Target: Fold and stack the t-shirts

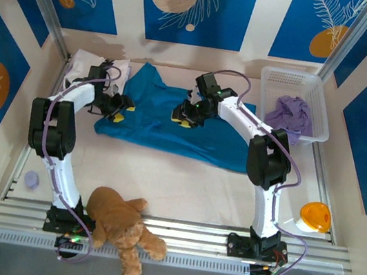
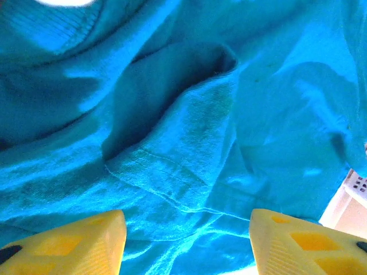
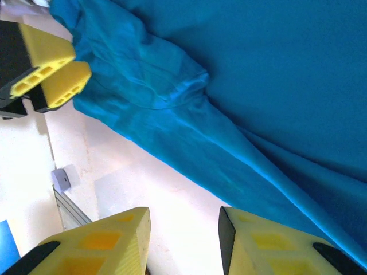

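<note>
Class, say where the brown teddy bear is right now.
In the top view, the brown teddy bear lies at the near left, draped over the metal rail beside the left arm's base.

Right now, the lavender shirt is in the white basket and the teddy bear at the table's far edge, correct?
No: the teddy bear sits at the near edge, beside the left arm's base, per the top view. The lavender shirt is in the white basket.

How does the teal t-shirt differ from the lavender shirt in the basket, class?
The teal t-shirt lies spread on the table; the lavender shirt sits bunched in the white basket. The teal t-shirt covers far more area than the lavender shirt. Both are soft, wrinkled cloth, not yet folded.
</note>
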### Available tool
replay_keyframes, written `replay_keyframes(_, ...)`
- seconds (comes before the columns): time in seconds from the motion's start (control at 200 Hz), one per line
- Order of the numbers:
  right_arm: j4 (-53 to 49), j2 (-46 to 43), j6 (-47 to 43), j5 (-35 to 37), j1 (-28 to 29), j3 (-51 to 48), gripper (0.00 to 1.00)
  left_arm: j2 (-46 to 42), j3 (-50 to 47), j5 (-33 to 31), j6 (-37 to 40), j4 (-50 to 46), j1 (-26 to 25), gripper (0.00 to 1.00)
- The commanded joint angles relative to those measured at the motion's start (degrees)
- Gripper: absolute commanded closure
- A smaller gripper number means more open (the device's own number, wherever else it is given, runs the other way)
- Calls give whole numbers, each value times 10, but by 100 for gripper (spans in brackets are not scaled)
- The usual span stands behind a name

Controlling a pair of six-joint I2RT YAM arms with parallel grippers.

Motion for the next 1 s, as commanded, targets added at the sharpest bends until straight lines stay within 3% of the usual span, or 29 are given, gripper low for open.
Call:
replay_keyframes(0.0, 4, -24, 5, 0, -8, -11, 62, 6, -6, -4, 1, 21, -4, 41)
replay_keyframes(0.455, 7, -26, 9, -8, -19, -15, 62, 51, 37, -19, 24, -24, -5, 63)
replay_keyframes(0.815, 14, -31, 14, -22, -28, -17, 62, 52, 77, -20, 13, -24, -8, 100)
replay_keyframes(0.995, 17, -36, 13, -22, -29, -27, 62, 68, 106, 21, -30, 17, -11, 100)
